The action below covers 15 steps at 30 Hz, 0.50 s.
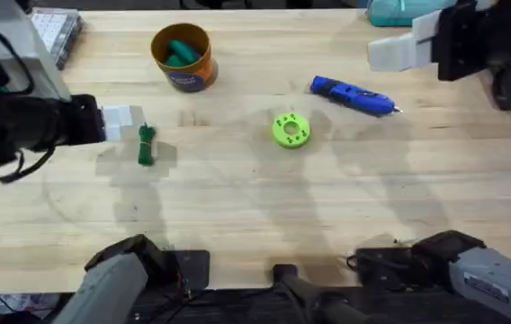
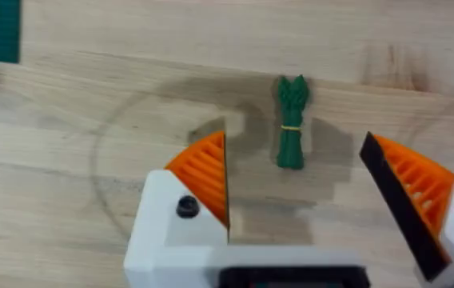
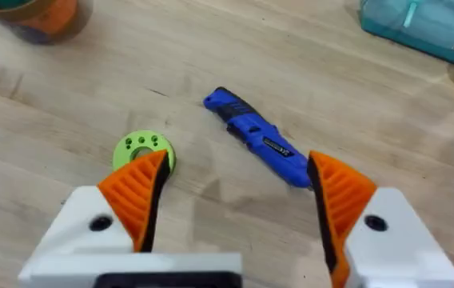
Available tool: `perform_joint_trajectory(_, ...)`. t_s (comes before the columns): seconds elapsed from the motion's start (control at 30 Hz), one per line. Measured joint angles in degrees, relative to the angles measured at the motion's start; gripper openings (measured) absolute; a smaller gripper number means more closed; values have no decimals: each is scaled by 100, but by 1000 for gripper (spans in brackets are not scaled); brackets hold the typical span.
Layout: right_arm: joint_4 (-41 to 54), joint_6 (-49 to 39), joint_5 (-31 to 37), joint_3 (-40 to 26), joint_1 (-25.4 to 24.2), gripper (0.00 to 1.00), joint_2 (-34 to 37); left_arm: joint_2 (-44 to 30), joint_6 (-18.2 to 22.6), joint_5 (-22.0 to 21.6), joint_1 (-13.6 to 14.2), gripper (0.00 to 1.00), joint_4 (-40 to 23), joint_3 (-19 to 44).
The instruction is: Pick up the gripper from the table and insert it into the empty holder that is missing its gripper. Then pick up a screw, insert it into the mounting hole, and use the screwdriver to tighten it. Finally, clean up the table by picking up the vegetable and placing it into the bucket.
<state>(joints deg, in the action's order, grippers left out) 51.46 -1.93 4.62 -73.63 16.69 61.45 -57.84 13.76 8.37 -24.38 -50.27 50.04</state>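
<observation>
Just ahead of my released left pincer, the vegetable lies flat on the worktop, looking light and soft; I'd pinch its banded middle.

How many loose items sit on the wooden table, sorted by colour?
Blue: 1, the screwdriver.
Dark green: 1, the vegetable.
Lime green: 1, the disc.
Orange: 1, the bucket, holding teal pieces whose number I cannot tell.
Teal: 1, the pouch.
Grey-white: 1, the case.
Total: at least 6, leaving out the teal pieces.
</observation>
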Motion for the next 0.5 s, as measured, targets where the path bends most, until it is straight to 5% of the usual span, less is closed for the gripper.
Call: perform_joint_trajectory(0.5, -2, -2, 0, 0, 0, 997, 0, -1641, 37, 288, -4, 986, 606, 2)
